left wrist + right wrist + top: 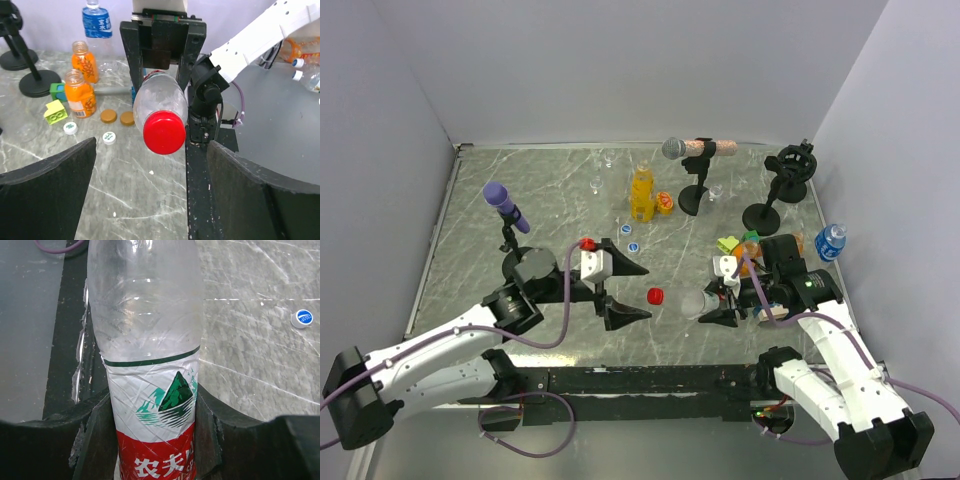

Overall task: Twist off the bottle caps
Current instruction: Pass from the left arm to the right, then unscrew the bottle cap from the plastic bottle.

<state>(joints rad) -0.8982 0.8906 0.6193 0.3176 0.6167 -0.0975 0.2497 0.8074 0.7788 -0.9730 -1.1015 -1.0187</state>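
Evidently unfinished: the right gripper (152,440) pinches a clear red-labelled plastic bottle (145,330), round red cap (164,132) still on, left gripper (152,165) spread wide.

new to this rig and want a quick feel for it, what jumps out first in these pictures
The bright red cap stands out first, on a clear bottle that the right gripper holds sideways, pointed between the open fingers of the left gripper. Beyond it, uncapped orange juice bottles stand at the left of the left wrist view. A purple microphone stands on the left of the table.
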